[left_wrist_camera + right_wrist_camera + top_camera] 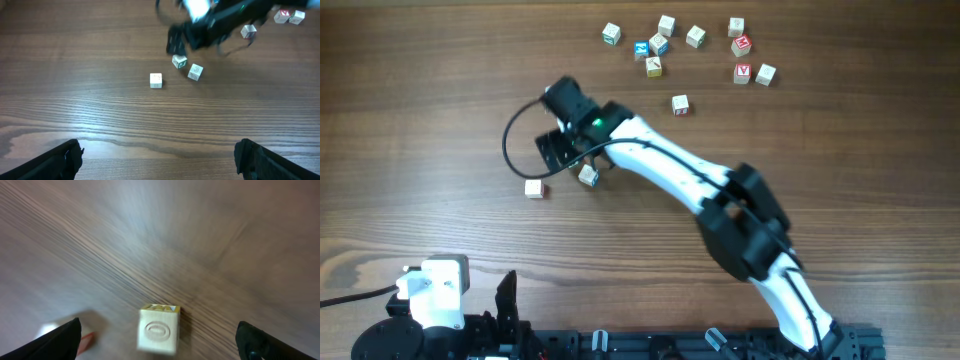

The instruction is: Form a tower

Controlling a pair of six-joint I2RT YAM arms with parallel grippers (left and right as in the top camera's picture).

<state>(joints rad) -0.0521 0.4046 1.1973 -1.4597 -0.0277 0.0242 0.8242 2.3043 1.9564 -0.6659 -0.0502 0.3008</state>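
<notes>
- Overhead: no tower stands that I can see, and every cube lies singly on the table [420,120]. The right gripper [560,155] hangs over the left-centre of the table. The near cube [588,176] is just beside it and the outlying cube [533,188] lies a little further off. The loose cluster [660,45] sits well apart near the far edge. No container is in view.
- Left wrist: the left gripper [157,155] has its fingers spread wide with nothing between them. Ahead lie a lone cube [156,80] and a pair of cubes [187,66]. The pair lie side by side under the other arm, not stacked.
- Right wrist: the view is blurred. The right fingers stand wide apart, and the oval-print cube [159,330] rests between them, touching neither.
- Handling, as a judgement: these blocks look light, rigid and smooth, so they are likely to skid or tip. Each is best pinched squarely on two opposite side faces, leaving the top and bottom free.
</notes>
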